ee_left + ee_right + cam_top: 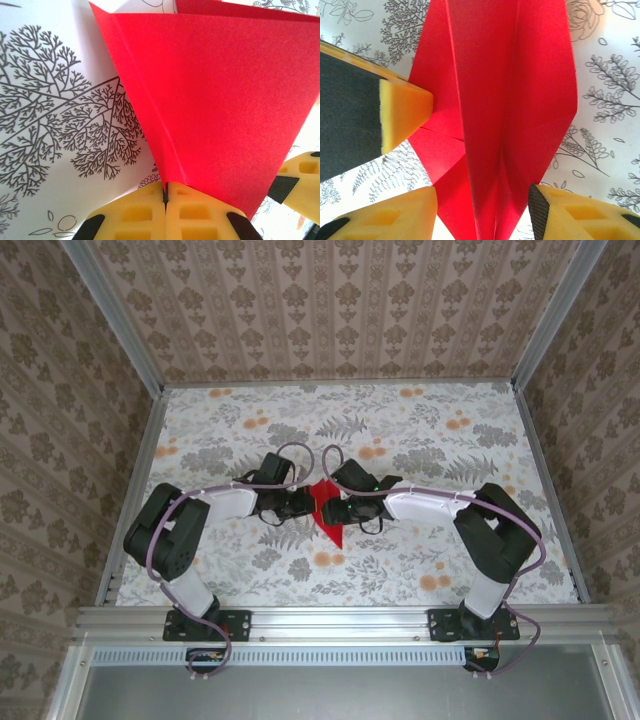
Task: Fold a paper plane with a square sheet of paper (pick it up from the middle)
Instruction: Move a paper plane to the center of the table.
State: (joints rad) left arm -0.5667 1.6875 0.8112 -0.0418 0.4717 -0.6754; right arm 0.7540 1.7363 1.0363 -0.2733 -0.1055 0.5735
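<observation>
Damask-print walls [330,310] enclose a floral-print tabletop [430,570], where two robot arms meet at the centre over a bright red sheet of paper [328,512]. The sheet, plain and unmarked, is creased into a long pointed shape. A raised ridge runs along its length and flaps fall to either side. In the overhead view its tip points toward the near edge.

The left gripper [165,192] is clenched on the paper, its yellow jaws pressed together with the narrow end of a fold pinched in the seam between them. The right gripper [485,212] stands with its jaws apart, astride the ridge near one end. Whether its pads [538,210] press the flaps cannot be told.

By its look the paper is very light, thin and limp, holding form only along its creases. It likely crumples or tears under a hard squeeze and slides easily on the smooth tabletop. The safest hold appears to be on the doubled layers at the centre crease, where the material is stiffest, rather than on a loose single-layer flap.
</observation>
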